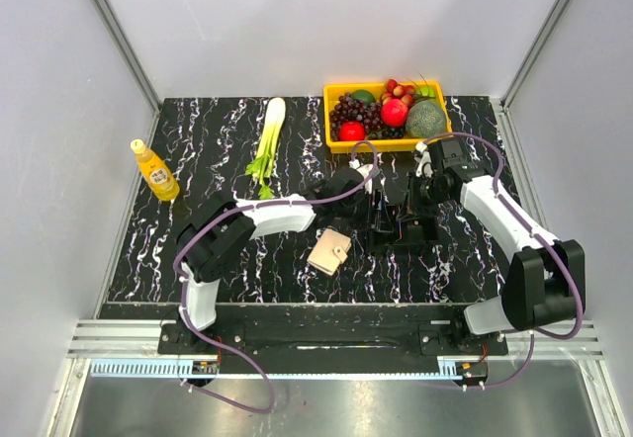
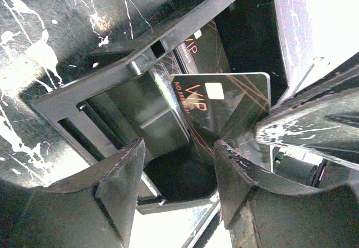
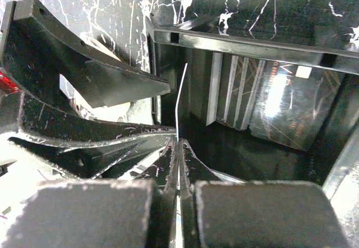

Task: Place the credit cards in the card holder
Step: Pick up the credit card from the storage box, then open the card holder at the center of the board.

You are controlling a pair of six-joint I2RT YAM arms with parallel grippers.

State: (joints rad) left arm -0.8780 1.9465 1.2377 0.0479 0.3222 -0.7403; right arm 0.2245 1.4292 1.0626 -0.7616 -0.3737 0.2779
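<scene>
As the top view shows it, we enter the card holder (image 1: 329, 252), tan, folded, lying on the desk (image 1: 218, 160) just beside the black rack (image 1: 401, 224); the rack's contents are too dark to read. Left wrist: left hand (image 2: 179, 189) gaping, empty; VIP credit card (image 2: 224, 105), judged stiff, light, slick, best pinched at an edge. Right wrist: right hand (image 3: 179, 166) clamped on that card, edge-on; face hidden.

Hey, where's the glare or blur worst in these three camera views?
Top external: evenly lit, sharp across the table. Left wrist: top right corner blown out white, left fingers soft, VIP card readable. Right wrist: glare washes the racked card; right gripper, pinching a thin card, out of focus.
</scene>
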